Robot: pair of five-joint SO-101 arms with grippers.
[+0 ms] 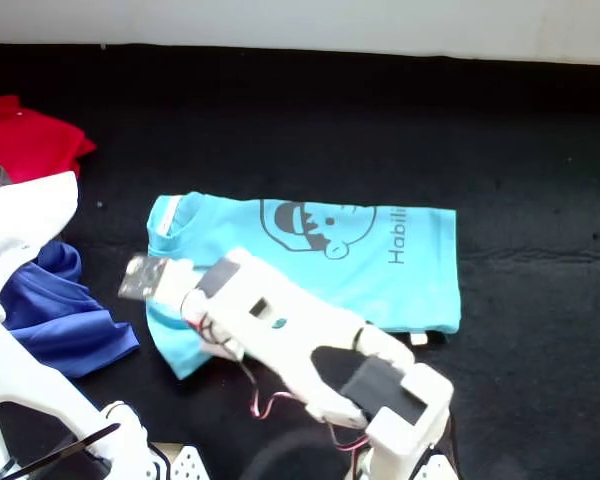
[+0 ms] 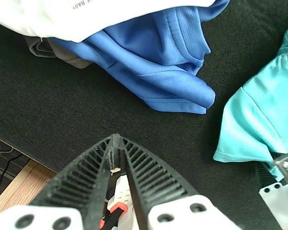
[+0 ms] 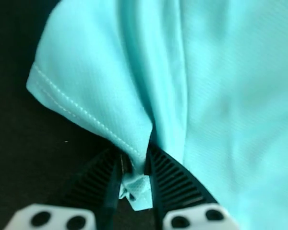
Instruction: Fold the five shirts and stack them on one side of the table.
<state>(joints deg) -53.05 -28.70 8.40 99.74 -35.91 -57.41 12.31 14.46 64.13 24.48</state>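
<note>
Fabric is sitting pinched in your right gripper (image 3: 136, 157): its jaws are squeezing narrowly on a fold of the turquoise shirt (image 1: 380, 265), right next to a stitched hem. That shirt is lying in the middle of the black table (image 1: 280, 110), mostly flat with its print facing up. Your right arm (image 1: 280, 335) is stretching over the shirt's near corner, where the cloth is bunching. Your left gripper (image 2: 116, 140) is hanging above bare table close to the table's edge, its jaws pressing together with nothing between them. In the left wrist view the blue shirt (image 2: 153, 62) is lying crumpled, near a sleeve of the turquoise one but apart from it. The white shirt (image 2: 86, 14) is resting on top of the blue one, and a grey garment (image 2: 43, 48) is peeking out from under the white. The red shirt (image 1: 25, 135) is lying at the far end of that pile, right against the white shirt.
</note>
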